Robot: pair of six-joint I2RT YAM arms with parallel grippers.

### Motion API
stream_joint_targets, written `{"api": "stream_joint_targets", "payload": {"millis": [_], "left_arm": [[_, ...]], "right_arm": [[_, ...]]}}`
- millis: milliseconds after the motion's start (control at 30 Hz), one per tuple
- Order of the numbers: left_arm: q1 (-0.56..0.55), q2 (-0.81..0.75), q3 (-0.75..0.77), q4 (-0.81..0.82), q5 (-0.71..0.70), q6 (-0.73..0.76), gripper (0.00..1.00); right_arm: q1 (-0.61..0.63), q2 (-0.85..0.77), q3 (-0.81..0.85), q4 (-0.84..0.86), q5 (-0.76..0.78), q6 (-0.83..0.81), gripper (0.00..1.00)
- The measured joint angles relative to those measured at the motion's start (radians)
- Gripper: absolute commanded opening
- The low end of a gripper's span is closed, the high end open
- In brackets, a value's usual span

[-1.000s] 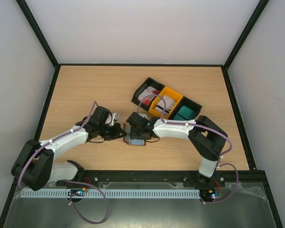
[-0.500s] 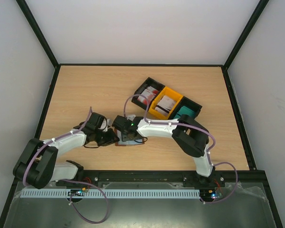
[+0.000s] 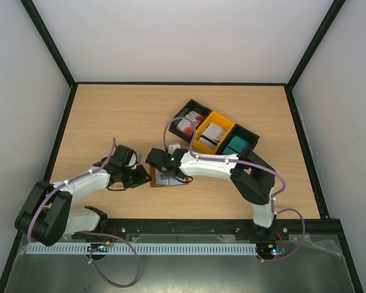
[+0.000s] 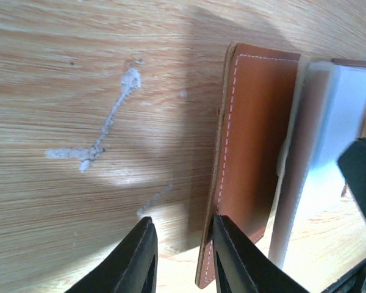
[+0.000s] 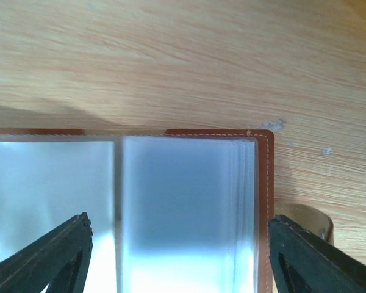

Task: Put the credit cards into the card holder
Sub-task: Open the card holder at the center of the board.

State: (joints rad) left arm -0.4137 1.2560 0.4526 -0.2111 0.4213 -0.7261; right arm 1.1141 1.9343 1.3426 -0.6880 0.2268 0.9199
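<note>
The brown leather card holder (image 3: 163, 182) lies open on the table between the two grippers, its clear plastic sleeves (image 5: 183, 195) facing up. My left gripper (image 3: 143, 177) is at its left side. In the left wrist view my left gripper (image 4: 183, 221) is slightly open, with the edge of the leather cover (image 4: 250, 140) between the fingers, against the right one. My right gripper (image 3: 165, 170) hovers over the holder, and in its wrist view my right gripper (image 5: 180, 221) is wide open and empty. Red-and-white cards (image 3: 186, 126), white/grey cards (image 3: 213, 133) and teal cards (image 3: 238, 146) sit in the bin tray.
The black-and-yellow three-compartment bin tray (image 3: 202, 145) stands at an angle behind and to the right of the holder. Black frame rails border the table. White scuff marks (image 4: 104, 134) show on the wood left of the holder.
My right gripper has stayed above the holder. My left gripper has shifted slightly down and left. The holder has moved a little left with it.
</note>
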Motion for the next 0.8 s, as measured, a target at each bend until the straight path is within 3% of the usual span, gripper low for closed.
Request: {"api": "stream_joint_targets", "payload": {"millis": [300,800], "left_arm": [[0.000,-0.036,0.000,-0.004,0.027,0.001,0.29],[0.074,-0.077,0.009,-0.067,0.050,0.035,0.40]], "right_arm": [[0.000,-0.055,0.036,0.024,-0.045,-0.023,0.54],[0.003,0.061,0.002,0.077,-0.119,-0.048,0.66]]}}
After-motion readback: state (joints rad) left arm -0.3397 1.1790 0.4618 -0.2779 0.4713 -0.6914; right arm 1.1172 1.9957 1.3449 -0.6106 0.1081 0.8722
